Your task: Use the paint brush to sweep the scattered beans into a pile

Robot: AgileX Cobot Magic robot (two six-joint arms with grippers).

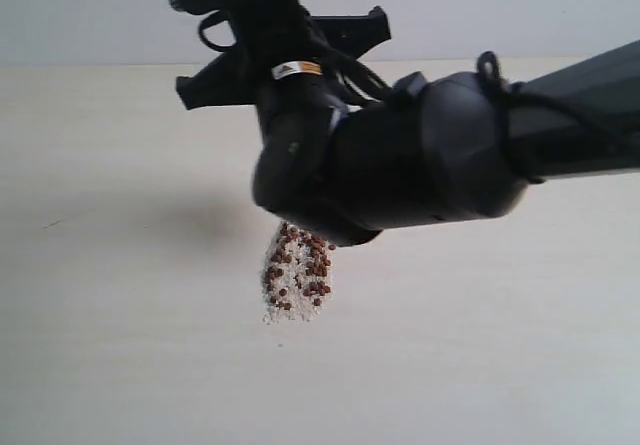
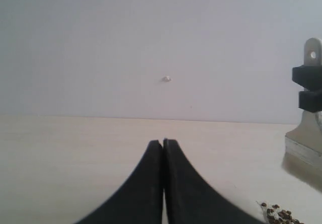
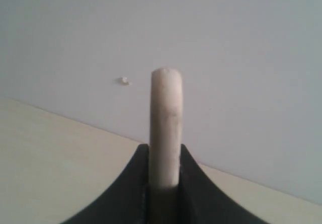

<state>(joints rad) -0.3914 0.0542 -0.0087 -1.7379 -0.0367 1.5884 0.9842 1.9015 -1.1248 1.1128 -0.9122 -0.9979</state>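
The beans [image 1: 297,275], reddish-brown and mixed with whitish grains, lie in one compact pile on the table, its far end hidden under my right arm [image 1: 400,155]. In the left wrist view an edge of the beans [image 2: 279,215] shows just below the paint brush [image 2: 304,143]. The brush stands upright there, with a silver ferrule and a holed handle end, black fingers clamped round the handle. My right gripper [image 3: 165,146] is shut on the pale wooden handle [image 3: 165,113]. My left gripper [image 2: 163,141] is shut on nothing, well above the table beside the brush. The beige bristles show below the ferrule.
The pale wooden table [image 1: 120,345] stretches bare on all sides of the pile. A plain light wall [image 2: 151,43] with a small white mark [image 2: 166,78] stands behind its far edge. The right arm's bulk fills the middle of the exterior view.
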